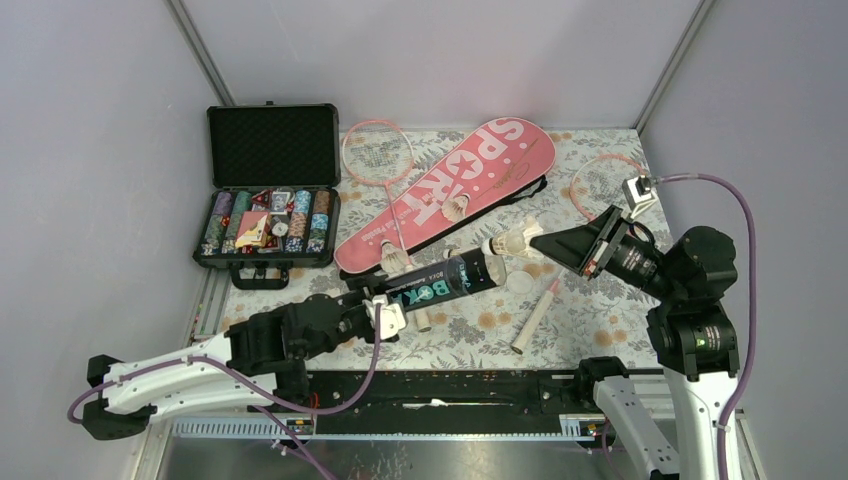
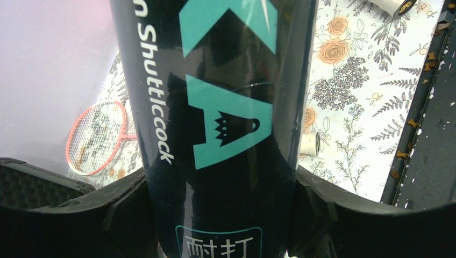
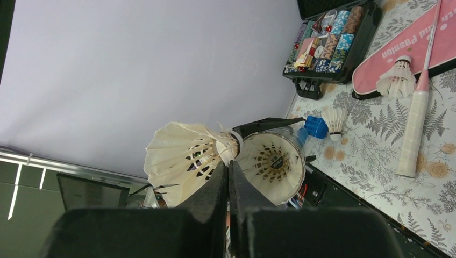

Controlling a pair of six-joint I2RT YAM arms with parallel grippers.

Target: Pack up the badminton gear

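My left gripper (image 1: 383, 302) (image 2: 220, 193) is shut on the long black tube with teal lettering (image 1: 452, 279) (image 2: 215, 107), which lies tilted toward the right arm. Its open mouth (image 3: 271, 164) shows a shuttlecock inside. My right gripper (image 1: 537, 243) (image 3: 227, 167) is shut on a white shuttlecock (image 1: 512, 242) (image 3: 183, 156), held just beside the tube's mouth. The pink SPORT bag (image 1: 470, 170) lies at the back with one racket (image 1: 378, 152) and two shuttlecocks (image 1: 458, 207) (image 1: 396, 259) on it. The second racket (image 1: 535, 312) lies at the right.
An open black case of poker chips (image 1: 268, 225) stands at the back left. A small blue block (image 3: 315, 127) and a loose shuttlecock (image 3: 335, 119) lie near the tube. A round white lid (image 1: 519, 283) lies by the tube's mouth. Grey walls enclose the flowered table.
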